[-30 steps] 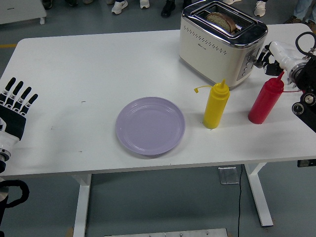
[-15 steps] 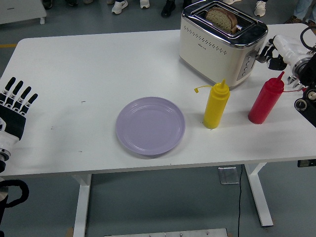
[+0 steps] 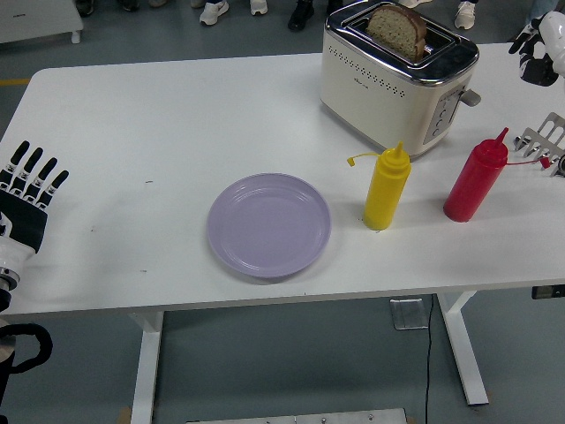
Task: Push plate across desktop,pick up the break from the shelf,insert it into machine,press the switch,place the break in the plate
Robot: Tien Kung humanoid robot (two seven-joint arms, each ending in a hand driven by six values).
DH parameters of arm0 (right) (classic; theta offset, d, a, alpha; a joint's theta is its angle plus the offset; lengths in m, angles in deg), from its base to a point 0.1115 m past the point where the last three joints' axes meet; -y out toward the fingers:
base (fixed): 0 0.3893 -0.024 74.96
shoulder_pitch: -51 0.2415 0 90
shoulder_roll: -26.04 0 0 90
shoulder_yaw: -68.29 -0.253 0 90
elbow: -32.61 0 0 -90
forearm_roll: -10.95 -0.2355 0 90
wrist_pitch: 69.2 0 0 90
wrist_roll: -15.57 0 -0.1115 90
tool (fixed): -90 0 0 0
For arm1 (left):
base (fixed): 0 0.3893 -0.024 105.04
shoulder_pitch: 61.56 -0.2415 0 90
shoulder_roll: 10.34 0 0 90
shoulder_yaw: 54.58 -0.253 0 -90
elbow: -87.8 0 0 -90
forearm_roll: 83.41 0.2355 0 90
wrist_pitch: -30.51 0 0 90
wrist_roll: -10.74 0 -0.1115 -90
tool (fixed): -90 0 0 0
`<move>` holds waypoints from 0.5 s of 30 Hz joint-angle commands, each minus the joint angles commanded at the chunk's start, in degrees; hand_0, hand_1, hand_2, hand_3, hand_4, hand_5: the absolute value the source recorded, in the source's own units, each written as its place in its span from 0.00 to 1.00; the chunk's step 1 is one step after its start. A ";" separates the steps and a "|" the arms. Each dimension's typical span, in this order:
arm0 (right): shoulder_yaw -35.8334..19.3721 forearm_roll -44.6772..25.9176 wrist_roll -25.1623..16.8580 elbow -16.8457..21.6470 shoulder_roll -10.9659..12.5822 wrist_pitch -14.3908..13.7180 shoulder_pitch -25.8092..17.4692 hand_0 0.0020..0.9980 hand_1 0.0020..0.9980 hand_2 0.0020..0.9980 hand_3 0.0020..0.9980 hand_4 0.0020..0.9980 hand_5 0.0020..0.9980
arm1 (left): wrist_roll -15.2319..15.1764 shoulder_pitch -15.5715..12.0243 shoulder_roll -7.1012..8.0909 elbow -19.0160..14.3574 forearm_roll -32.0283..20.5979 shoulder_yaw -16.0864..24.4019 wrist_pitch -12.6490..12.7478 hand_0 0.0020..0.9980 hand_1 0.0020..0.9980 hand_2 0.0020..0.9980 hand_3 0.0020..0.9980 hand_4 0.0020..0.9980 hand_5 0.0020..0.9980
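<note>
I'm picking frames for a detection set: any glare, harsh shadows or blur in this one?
Head view: lighting even, shadows soft under the purple plate and both bottles; bright reflections on the toaster chrome top; the right hand at the top right edge is cropped and slightly soft; the bread and the left hand are sharp.

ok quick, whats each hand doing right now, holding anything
Left hand: open, fingers spread, holding nothing, held still above the table's left edge.
Right hand: at the far right edge, partly open, holding nothing, raised away from the toaster.
</note>
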 joint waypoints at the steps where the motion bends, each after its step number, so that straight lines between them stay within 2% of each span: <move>1: -0.49 -0.17 -0.33 0.05 0.00 -0.62 0.07 0.62 0.67 0.86 0.93 0.63 0.42 | 0.00 -0.01 0.00 0.01 0.00 -0.02 0.00 0.80 0.85 0.91 0.86 0.62 1.00; 6: -2.19 -3.01 -2.89 -0.35 -0.20 -4.13 0.82 0.62 0.67 0.86 0.93 0.63 0.42 | -0.01 -0.07 0.02 0.02 -0.01 -0.01 0.02 0.80 0.85 0.91 0.86 0.62 1.00; 7: -2.24 -3.96 -3.57 -0.61 -0.31 -4.93 1.13 0.77 0.78 0.91 0.97 0.70 0.45 | -0.01 -0.07 0.03 0.02 -0.01 0.01 0.02 0.80 0.85 0.91 0.86 0.62 1.00; 12: -1.23 -8.84 -6.45 -2.48 -1.11 -7.27 3.59 0.77 0.78 0.91 0.97 0.70 0.45 | 0.01 -0.04 0.02 0.03 0.00 0.10 0.02 0.80 0.85 0.91 0.86 0.62 1.00; 13: -0.93 -9.59 -6.91 -2.85 -1.27 -7.47 4.09 0.83 0.82 0.91 0.94 0.73 0.46 | 0.01 -0.02 0.02 0.03 0.00 0.12 0.01 0.80 0.85 0.91 0.86 0.62 1.00; 15: 0.10 -11.22 -7.90 -4.01 -1.74 -7.69 5.60 0.83 0.82 0.91 0.94 0.73 0.46 | 0.02 0.02 0.02 0.04 -0.02 0.16 0.01 0.80 0.85 0.91 0.86 0.62 1.00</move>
